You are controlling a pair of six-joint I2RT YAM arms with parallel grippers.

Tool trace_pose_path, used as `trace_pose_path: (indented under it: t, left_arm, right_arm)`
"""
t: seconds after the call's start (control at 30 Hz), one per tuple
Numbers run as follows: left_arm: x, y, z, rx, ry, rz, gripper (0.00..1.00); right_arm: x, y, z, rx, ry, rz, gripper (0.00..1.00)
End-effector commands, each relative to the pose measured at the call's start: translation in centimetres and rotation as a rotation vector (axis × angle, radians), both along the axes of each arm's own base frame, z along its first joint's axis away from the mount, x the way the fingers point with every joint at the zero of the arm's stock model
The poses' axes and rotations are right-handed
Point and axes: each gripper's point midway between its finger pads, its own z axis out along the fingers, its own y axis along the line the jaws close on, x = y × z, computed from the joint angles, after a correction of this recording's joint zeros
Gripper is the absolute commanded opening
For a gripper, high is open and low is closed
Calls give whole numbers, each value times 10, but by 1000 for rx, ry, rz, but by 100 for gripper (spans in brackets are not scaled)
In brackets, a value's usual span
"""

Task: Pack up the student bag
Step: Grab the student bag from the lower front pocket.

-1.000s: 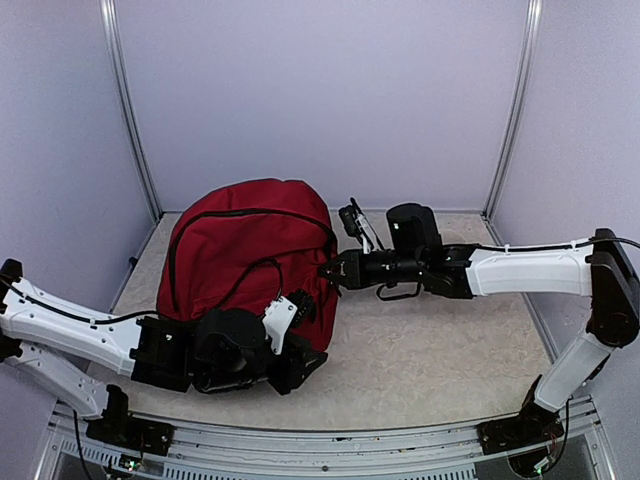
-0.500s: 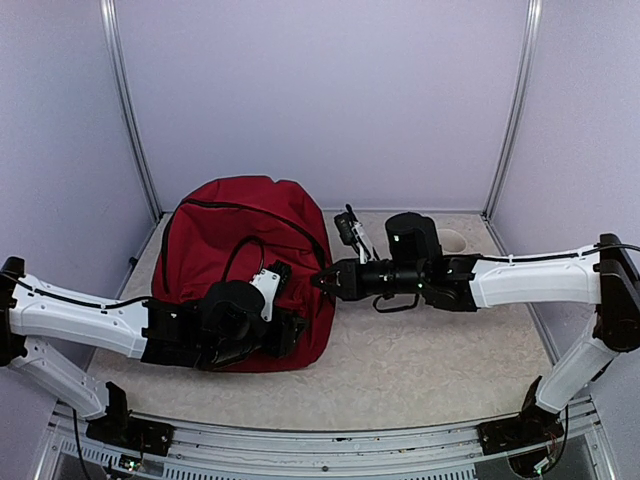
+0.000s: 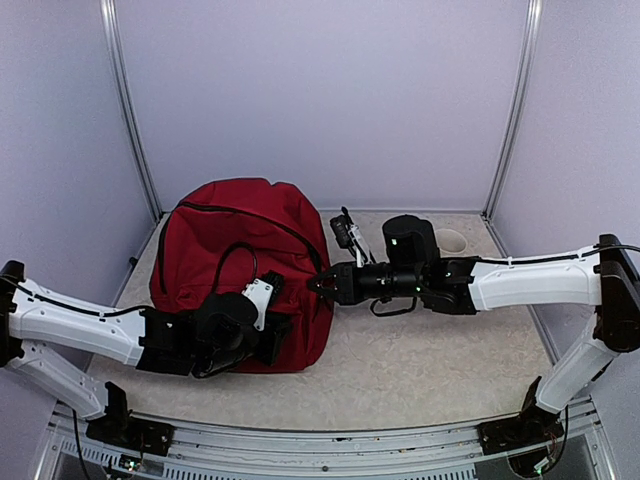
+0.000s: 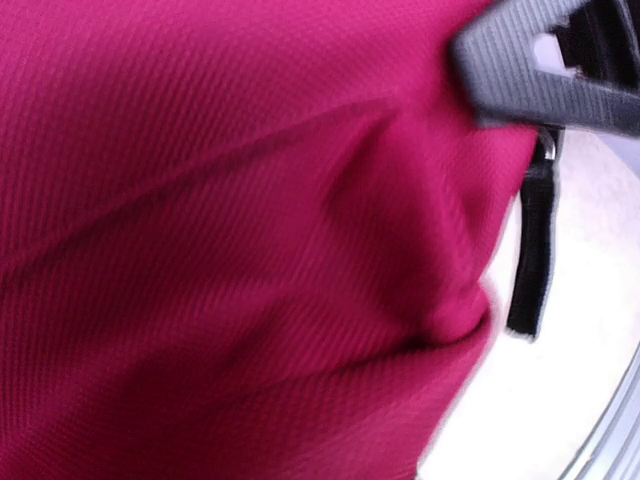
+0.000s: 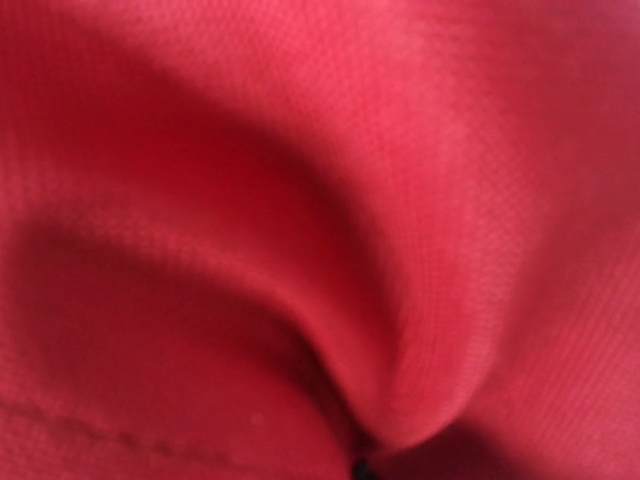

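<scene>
Left gripper [image 3: 278, 332] sat at near edge of student bag [image 3: 230, 235], right gripper [image 3: 321, 284] against its right flank (neither's hold readable); best to move both together.

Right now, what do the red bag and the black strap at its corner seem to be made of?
The student bag looks like matte woven fabric, likely synthetic: fine diagonal ribs, soft folds. The black strap looks like flat webbing, perhaps nylon; it hangs limp.

The table [image 3: 440, 350] has a pale, speckled beige top. The dark red student bag [image 3: 235, 240] sits slumped on the left half of it. A small pale round container [image 3: 455, 240] stands well apart from the bag, near the back right corner.
</scene>
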Motion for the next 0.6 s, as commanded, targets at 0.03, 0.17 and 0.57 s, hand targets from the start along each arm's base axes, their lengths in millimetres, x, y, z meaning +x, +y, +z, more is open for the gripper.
trace_pose_path:
  t: [0.03, 0.17, 0.57]
  left_arm:
    - [1, 15, 3, -17, -27, 34, 0]
    - [0, 23, 14, -54, -48, 50, 0]
    - [-13, 77, 18, -66, -21, 101, 0]
  right_arm:
    - [-7, 6, 43, 87, -80, 30, 0]
    - [-3, 1, 45, 85, -84, 18, 0]
    - [23, -46, 35, 4, -100, -51, 0]
